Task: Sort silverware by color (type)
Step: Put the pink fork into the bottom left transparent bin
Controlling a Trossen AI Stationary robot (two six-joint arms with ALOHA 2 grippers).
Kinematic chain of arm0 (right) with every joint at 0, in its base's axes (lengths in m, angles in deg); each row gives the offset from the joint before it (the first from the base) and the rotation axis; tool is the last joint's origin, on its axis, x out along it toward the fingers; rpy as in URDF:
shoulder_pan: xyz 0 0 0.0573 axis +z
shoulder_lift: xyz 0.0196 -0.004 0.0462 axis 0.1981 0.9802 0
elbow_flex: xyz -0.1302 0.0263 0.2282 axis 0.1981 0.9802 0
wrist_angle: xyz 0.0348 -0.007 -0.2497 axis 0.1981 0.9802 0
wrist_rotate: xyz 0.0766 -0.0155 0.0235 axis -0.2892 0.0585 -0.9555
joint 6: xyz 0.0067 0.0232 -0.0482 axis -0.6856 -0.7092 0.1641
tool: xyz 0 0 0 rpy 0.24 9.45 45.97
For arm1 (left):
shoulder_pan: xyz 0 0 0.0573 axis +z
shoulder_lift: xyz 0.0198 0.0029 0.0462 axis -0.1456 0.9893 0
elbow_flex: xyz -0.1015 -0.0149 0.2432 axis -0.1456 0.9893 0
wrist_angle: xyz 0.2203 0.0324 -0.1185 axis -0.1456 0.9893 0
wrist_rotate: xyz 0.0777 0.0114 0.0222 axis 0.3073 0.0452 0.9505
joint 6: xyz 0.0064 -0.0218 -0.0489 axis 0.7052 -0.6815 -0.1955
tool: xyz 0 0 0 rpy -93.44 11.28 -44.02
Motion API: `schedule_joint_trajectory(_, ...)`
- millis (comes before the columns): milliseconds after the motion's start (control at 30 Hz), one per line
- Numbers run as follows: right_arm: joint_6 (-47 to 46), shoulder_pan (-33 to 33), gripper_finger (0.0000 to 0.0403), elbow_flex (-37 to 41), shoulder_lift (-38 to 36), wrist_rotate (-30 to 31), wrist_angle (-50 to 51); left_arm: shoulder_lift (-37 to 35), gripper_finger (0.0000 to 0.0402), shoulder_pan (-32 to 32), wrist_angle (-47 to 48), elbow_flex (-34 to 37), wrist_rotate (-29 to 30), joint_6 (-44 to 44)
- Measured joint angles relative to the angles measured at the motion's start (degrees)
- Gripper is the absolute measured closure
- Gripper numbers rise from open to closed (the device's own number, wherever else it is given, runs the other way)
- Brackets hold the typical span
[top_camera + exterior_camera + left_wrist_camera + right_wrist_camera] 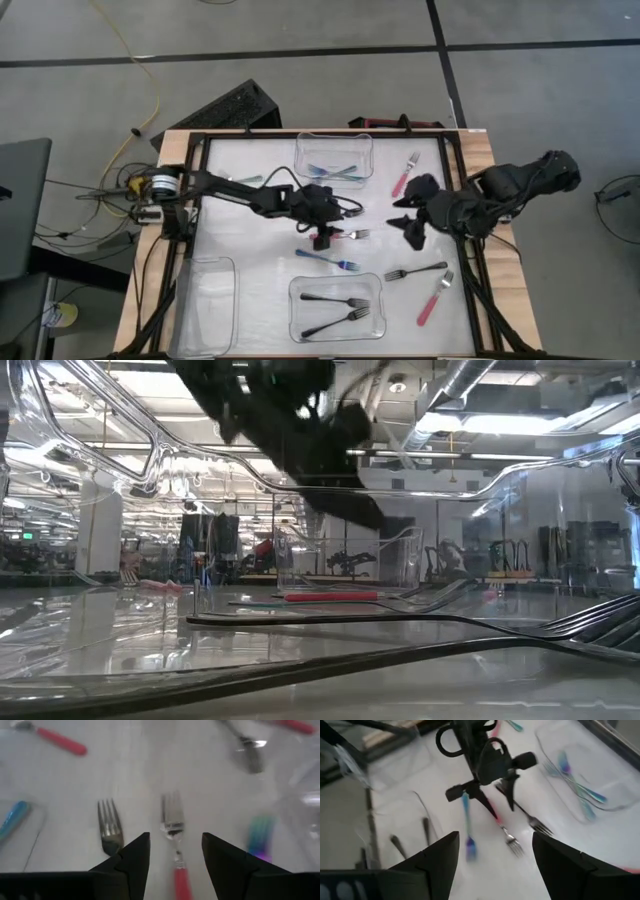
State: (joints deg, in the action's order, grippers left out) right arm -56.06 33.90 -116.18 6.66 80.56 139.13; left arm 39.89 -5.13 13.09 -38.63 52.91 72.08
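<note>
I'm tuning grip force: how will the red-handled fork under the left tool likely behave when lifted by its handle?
The red-handled fork with silver tines looks like rigid metal, so probably stiff. Lying flat on the smooth white table, it offers little height, so the left tool may slip. The heavier tine end may droop.

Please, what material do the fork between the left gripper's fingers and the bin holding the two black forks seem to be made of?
The fork at the left gripper: shiny tines that look like polished metal, and a matte red handle, probably plastic or a coating. The bin: clear and see-through with glossy rims, likely hard plastic, and the black forks show through it.
</note>
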Motion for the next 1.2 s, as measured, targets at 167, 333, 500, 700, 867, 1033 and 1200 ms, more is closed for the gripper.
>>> schedule_joint_trajectory(167,-0.02,0.32,0.0127,0.00,-2.62,-0.02,6.56,5.55,0.0237,-0.04,-1.78,0.00,-1.59,-2.74)
schedule_joint_trajectory(333,0.27,1.41,0.0127,0.00,-4.33,0.20,10.85,11.02,0.0237,-1.03,-5.74,0.00,-1.32,-2.90)
schedule_joint_trajectory(500,1.13,1.49,0.0127,0.00,-5.58,0.26,13.88,14.53,0.0246,-2.25,-5.94,-0.37,0.77,-2.67)
schedule_joint_trajectory(700,2.24,1.24,0.0127,0.00,-7.03,1.24,14.79,15.07,0.0360,-2.99,-3.40,-0.42,1.37,-4.22)
schedule_joint_trajectory(867,3.54,-0.31,0.0127,0.00,-7.34,1.57,14.35,11.91,0.0385,-2.69,-1.38,-0.12,-0.54,-10.99)
schedule_joint_trajectory(1033,5.64,-2.32,0.0127,0.00,-6.92,1.88,13.03,1.42,0.0398,-2.89,2.54,0.44,2.87,-6.76)
schedule_joint_trajectory(1200,8.29,-4.28,0.0127,0.02,-5.68,2.36,9.32,-13.54,0.0399,-2.84,6.37,0.04,4.98,-7.30)
